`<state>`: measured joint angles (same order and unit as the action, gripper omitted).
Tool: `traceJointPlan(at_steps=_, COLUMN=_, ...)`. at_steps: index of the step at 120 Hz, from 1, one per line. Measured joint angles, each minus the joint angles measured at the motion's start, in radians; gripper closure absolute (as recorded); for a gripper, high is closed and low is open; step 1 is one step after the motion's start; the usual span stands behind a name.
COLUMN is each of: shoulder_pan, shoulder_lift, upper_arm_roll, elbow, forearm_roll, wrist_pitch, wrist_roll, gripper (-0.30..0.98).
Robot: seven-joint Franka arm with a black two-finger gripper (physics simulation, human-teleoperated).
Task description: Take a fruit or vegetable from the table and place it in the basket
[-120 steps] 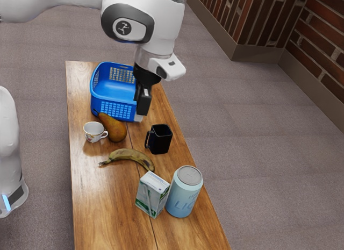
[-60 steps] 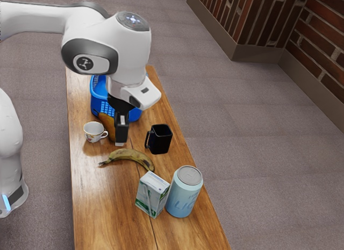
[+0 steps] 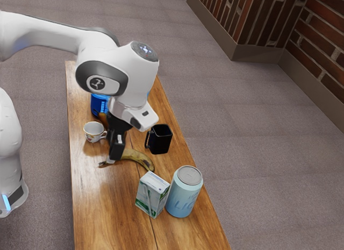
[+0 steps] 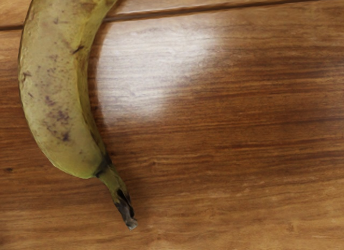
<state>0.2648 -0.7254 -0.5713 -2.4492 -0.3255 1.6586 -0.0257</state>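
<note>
- An indoor room, closest to an office or a lounge; the pictures do not settle which.
- The floor [image 3: 269, 137] looks like grey-mauve carpet, with faint straight seams.
- Reddish-brown brick walls [image 3: 321, 32] with paler mortar stand at the exterior view's upper right, above a wide, plain brown baseboard [image 3: 258, 53].
- The bench [image 3: 105, 218] is long and narrow, of glossy, warm-brown wood with a dark seam.
- A teacup [image 3: 93, 131], a black mug [image 3: 161, 139], a drink can [image 3: 183, 193], a carton [image 3: 151, 195] and a banana [image 3: 140, 158] lend a household touch.
- The white robot arm [image 3: 117, 64] hints at a lab.
</note>
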Motion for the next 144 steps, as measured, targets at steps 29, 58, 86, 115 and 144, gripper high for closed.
traceJointPlan(at_steps=29, shoulder_pan=-0.118, shoulder_lift=0.087, upper_arm_roll=0.115, elbow=0.001, forearm_roll=0.040, wrist_pitch=0.032, wrist_roll=-0.005, gripper=0.03)
traceJointPlan(at_steps=58, shoulder_pan=-0.205, shoulder_lift=0.194, upper_arm_roll=0.248, elbow=0.002, forearm_roll=0.101, wrist_pitch=0.072, wrist_roll=-0.009, gripper=0.03)
traceJointPlan(at_steps=86, shoulder_pan=-0.218, shoulder_lift=0.255, upper_arm_roll=0.278, elbow=0.003, forearm_roll=0.127, wrist_pitch=0.114, wrist_roll=-0.011, gripper=0.03)
traceJointPlan(at_steps=115, shoulder_pan=-0.227, shoulder_lift=0.282, upper_arm_roll=0.331, elbow=0.005, forearm_roll=0.158, wrist_pitch=0.157, wrist_roll=-0.012, gripper=0.03)
traceJointPlan(at_steps=144, shoulder_pan=-0.237, shoulder_lift=0.327, upper_arm_roll=0.333, elbow=0.006, forearm_roll=0.169, wrist_pitch=0.200, wrist_roll=-0.012, gripper=0.03)
